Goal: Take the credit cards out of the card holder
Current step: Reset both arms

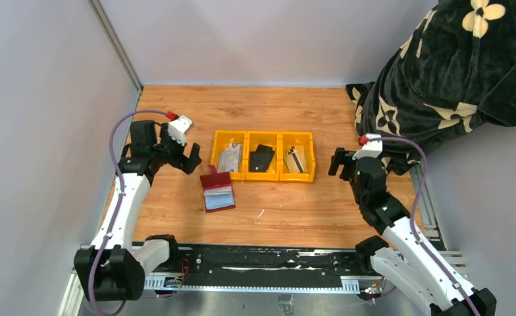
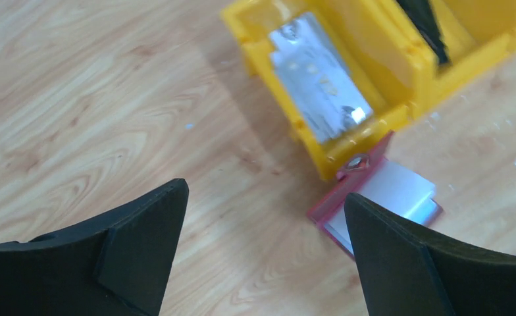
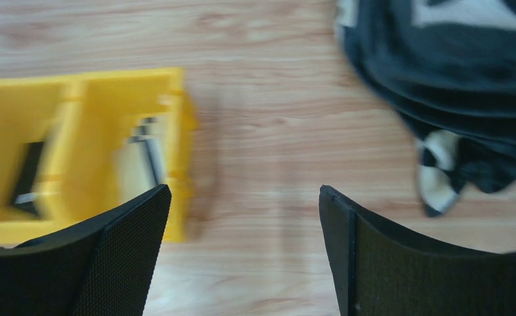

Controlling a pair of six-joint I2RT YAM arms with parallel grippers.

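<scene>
Overlapping credit cards (image 1: 230,158) in one yellow tray (image 1: 263,177); card holder (image 1: 218,191) open on the table (image 1: 288,210).
Card print is too blurred to read. Both arms are bent at the elbow; the left end effector (image 1: 191,158) and right end effector (image 1: 337,161) gape wide, empty. More than one card lies in each compartment, and the holder sits just beside the tray's near-left corner.

Glossy silvery card (image 2: 321,85), yellow plastic tray (image 1: 263,177), wood-grain table (image 1: 295,210)

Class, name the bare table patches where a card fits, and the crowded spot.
Bare: between yellow tray and back wall; in front of the tray, right of the card holder. Crowded: tray's left corner, by the left gripper.
</scene>
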